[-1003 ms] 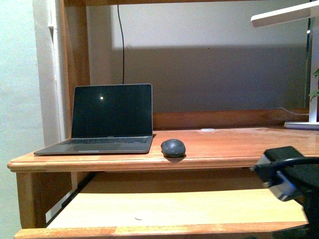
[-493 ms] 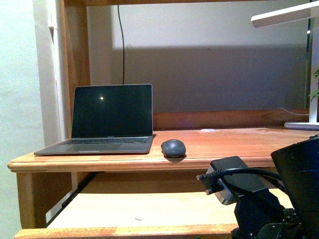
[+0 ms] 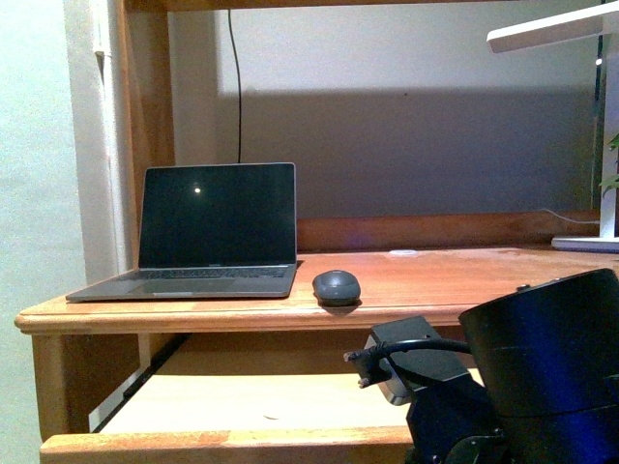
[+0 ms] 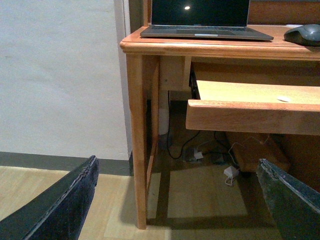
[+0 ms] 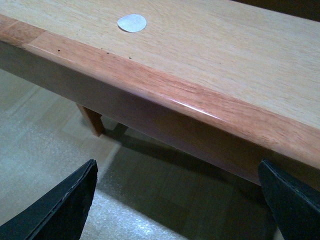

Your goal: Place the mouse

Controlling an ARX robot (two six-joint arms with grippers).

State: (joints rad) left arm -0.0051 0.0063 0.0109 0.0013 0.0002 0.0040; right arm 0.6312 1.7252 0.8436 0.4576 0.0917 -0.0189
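Gaping wide, our left hand [image 4: 177, 165] and right hand [image 5: 177, 167] hold nothing; the front view shows the mouse [image 3: 336, 287] on the table [image 3: 455, 280] beside the laptop [image 3: 213, 232], the right wrist view neither

Desktop [image 3: 455, 275] bare right of mouse [image 3: 336, 286]; laptop [image 3: 215, 222] left.

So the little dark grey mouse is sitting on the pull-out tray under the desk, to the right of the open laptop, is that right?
Not quite. The small dark grey oval mouse lies on the wooden desk top, near its front edge, not on the pull-out wooden tray below. It is indeed right of the open grey laptop. The front view shows this.
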